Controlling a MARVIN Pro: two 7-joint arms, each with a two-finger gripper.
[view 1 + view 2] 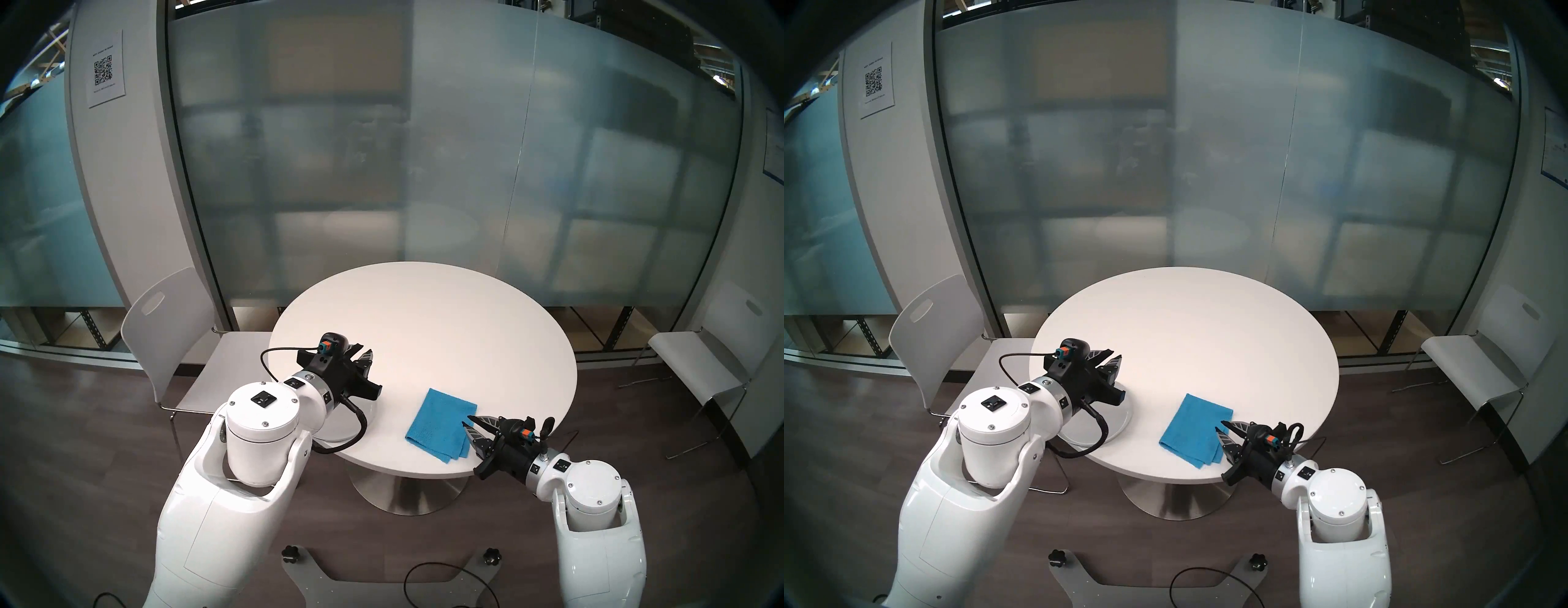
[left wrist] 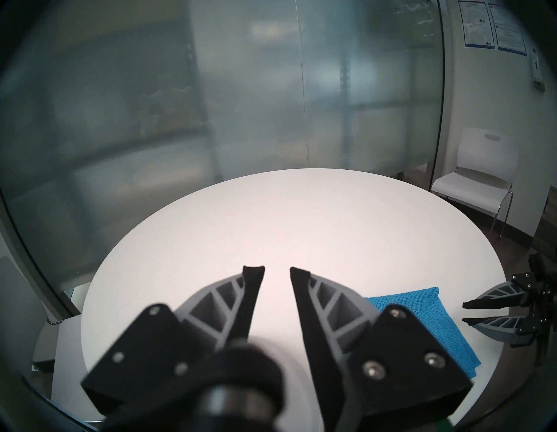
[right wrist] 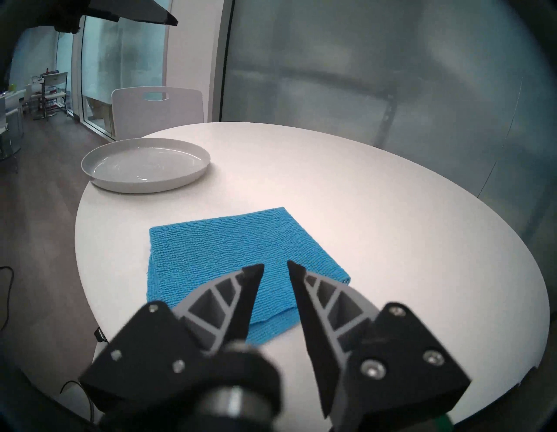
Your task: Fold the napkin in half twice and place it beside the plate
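Head view, round white table (image 1: 424, 322), frosted glass wall (image 1: 424, 148), white chairs (image 1: 169, 339)

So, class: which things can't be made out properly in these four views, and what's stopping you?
- Plate, head views: mostly hidden by the left gripper, its arm and cable.
- Napkin, left wrist view: partly covered by the gripper's finger.
- Sheet with square code: print too small to read.

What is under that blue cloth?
Only the round white table shows around the napkin. It lies folded in layers, flat, with no bulge. Whatever the cloth covers cannot be seen. The plate sits apart.
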